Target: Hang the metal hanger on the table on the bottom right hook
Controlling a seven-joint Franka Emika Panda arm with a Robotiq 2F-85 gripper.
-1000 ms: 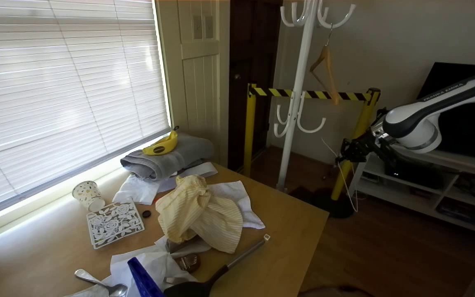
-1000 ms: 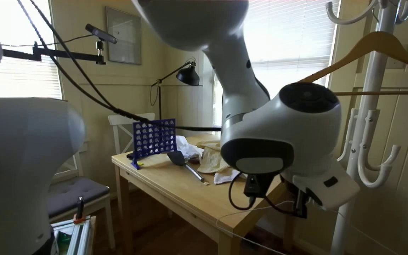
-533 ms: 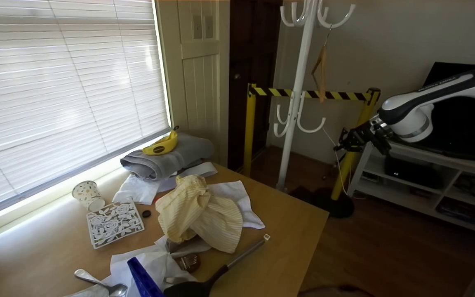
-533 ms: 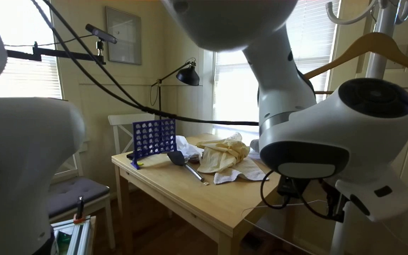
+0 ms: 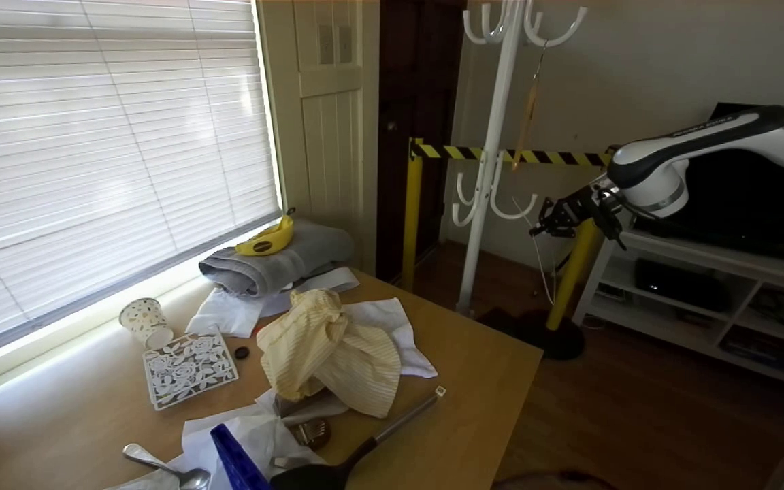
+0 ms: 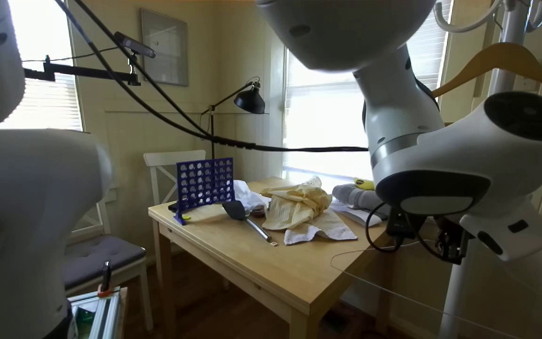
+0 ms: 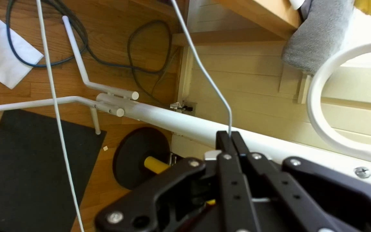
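Wire of the metal hanger (image 7: 201,66) is pinched in the claw (image 7: 229,137), its narrow jaws brought together with the strand between them. In the wrist view the strand rises from the jaw tips toward 12 o'clock, then bends and runs off toward 11; a further length of the metal hanger slants down that view's 9 o'clock side, apart from the claw. In an exterior view, reading the clock from the claw, a thin stretch reaches toward 11 o'clock while the rest dangles in a slim loop between 5 and 6, held in the air off the desk (image 5: 480,388). Near the claw, at 10 o'clock, curves the bottom right hook (image 5: 514,217) of the white coat stand (image 5: 501,88); the upper wire passes close by it, and I cannot tell whether they touch. A wooden hanger (image 5: 527,122) hangs from the stand's top tier at 12 o'clock. Toward 8 o'clock the desk carries a crumpled yellow cloth (image 5: 331,347) and, toward 9, a folded grey towel (image 5: 320,248) with a yellow banana-shaped case (image 5: 266,239) on it. In an exterior view the white arm (image 6: 400,117) covers much of the claw, and a rounded corner of the metal hanger points to 9 o'clock, overlapping the desk's near end in the line of sight.
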